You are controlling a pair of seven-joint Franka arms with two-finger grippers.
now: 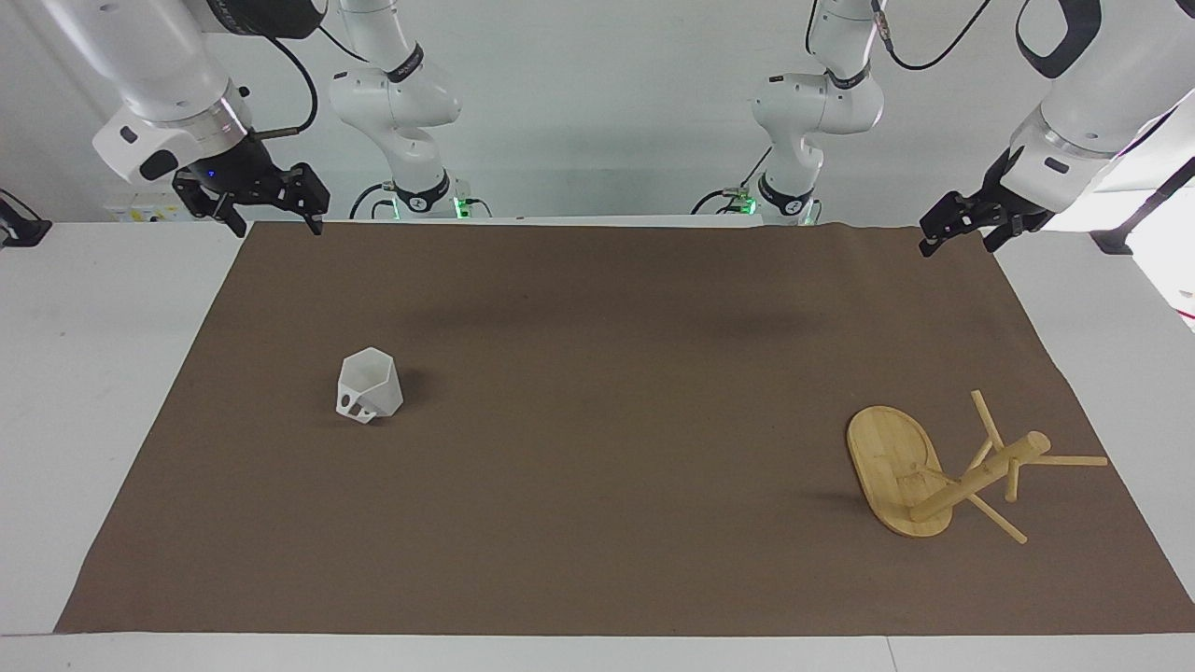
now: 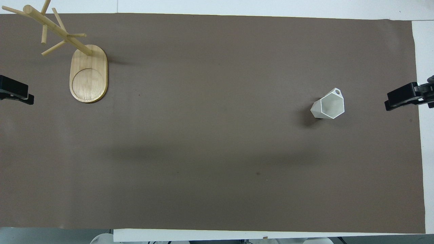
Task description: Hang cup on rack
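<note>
A brown mat [image 1: 597, 420] is covering nearly the whole white table [image 1: 93, 373], and everything in play is sitting on it.

Up at the robots' end, both arms are waiting, raised off the surface. The right gripper [image 1: 271, 213] is hanging over the mat's side edge at the right arm's end, and its dark fingers [image 1: 313, 207] are standing apart with nothing between them. The left gripper [image 1: 962, 231] is hanging over the mat's side edge at the left arm's end; its fingers are looking spread too, and they are holding nothing. From overhead, only the tips are showing at the mat's edges, the left gripper [image 2: 15, 91] on one side and the right gripper [image 2: 405, 98] on the other.

Now the rack [image 1: 910, 471]: it is standing on its oval base at the left arm's end of the mat, post upright with thin pegs branching off near the top. Overhead, the rack [image 2: 88, 73] is showing a round groove in its base, with the post rising from the end of the base farther from the robots.

And the cup [image 1: 369, 385], small and white, is sitting upright toward the right arm's end, well apart from the rack. Overhead, the cup [image 2: 329, 105] is showing its hexagonal mouth open upward, its holed handle pointing away from the robots. No peg is carrying it.
</note>
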